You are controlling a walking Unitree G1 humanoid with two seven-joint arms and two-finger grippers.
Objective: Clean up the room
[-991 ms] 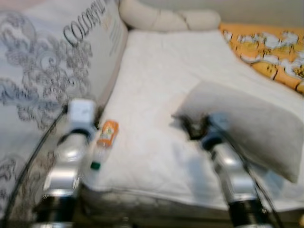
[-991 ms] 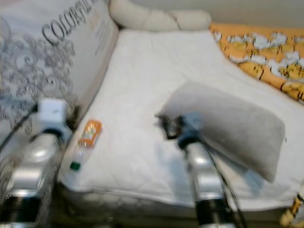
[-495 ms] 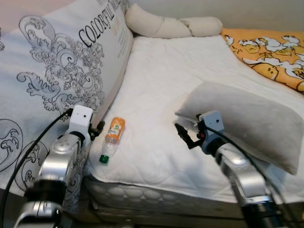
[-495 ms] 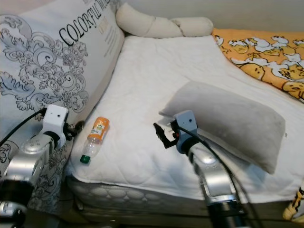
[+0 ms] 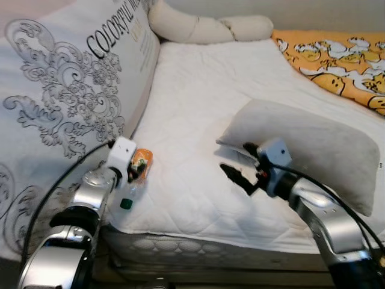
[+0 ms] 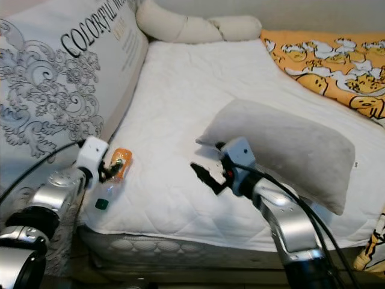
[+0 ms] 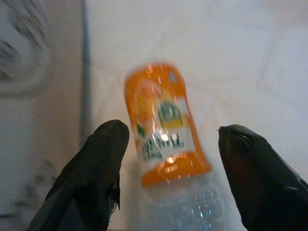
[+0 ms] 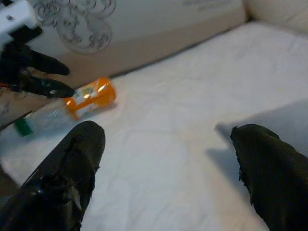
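At lower left, the bottle (image 7: 166, 144) is straddled by the spread, not-yet-closed left gripper (image 7: 168, 187), apparently for pickup; the right gripper (image 5: 240, 176) is held released mid-frame.

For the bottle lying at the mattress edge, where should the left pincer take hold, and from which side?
Probably across the orange-labelled body of the bottle, coming from above. It lies flat on the mattress, its green cap towards the bed edge, and the left pincer already has its open fingers on either side of the label. That round, wide middle suits a grip better than the narrow cap end.
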